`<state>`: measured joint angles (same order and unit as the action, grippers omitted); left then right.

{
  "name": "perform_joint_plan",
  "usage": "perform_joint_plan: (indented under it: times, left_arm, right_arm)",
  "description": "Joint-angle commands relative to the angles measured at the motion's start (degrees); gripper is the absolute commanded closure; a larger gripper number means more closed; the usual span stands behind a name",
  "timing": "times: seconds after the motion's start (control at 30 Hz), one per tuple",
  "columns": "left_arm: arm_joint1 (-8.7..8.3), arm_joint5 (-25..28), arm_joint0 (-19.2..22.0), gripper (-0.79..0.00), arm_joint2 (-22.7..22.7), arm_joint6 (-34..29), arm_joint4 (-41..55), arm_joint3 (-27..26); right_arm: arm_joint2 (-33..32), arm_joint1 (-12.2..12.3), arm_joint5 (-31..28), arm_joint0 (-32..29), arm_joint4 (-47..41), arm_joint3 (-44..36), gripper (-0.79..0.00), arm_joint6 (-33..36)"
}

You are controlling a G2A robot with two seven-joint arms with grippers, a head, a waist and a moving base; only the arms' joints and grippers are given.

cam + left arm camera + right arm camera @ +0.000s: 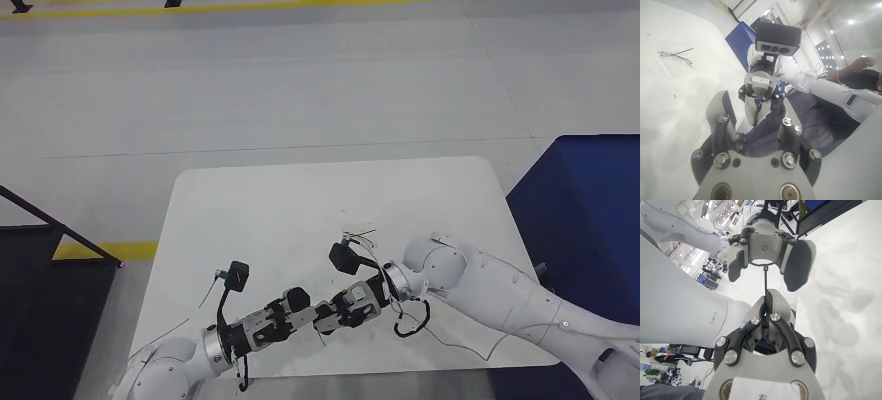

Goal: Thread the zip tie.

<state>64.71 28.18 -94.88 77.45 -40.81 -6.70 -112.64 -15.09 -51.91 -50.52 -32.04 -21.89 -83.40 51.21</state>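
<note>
**Item:** zip tie (765, 268), black, one piece.

**Location:** in the air over the 6 o'clock edge of the table (420, 200), between the two pincers.

**Held by:** right pincer (767, 295), clenched on the strap. The head end stands out past its tips.

**Opposite:** left pincer (765, 278), released and grasping nothing. Its pads (797, 266) stand either side of the head, apart from it.

**Condition:** a thin black arc crosses at the head and looks like a closed loop. Whether the tail has truly passed the slot cannot be told for certain.

**Step in hand (judged):** the left pincer takes the head or loop so the right one can draw the strap through.

**Handling notes:**
- Close the pads squarely on the head or on the loop just beside it, not on the free strap, where they would block the slot.
- Hold the right grip firm, since the strap is thin and likely to flex or slip.
- Pull along the strap's own line without twisting.
- Bring the left pincer in slowly, as a knock to the head would bend the strap off line.

**Also present:** spare ties (360, 235), lying on the table at 1 o'clock of the pincers, well apart.
</note>
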Motion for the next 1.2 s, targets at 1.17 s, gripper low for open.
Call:
perform_joint_plan:
  times: [1.17]
  left_arm:
    - [-1.3, 0.42, -0.21, 0.0, -0.56, 2.47, 1.44, 0.66]
  right_arm:
    - [-7.86, -0.68, 3.18, -4.8, 0.63, -0.94, 0.0, 5.73]
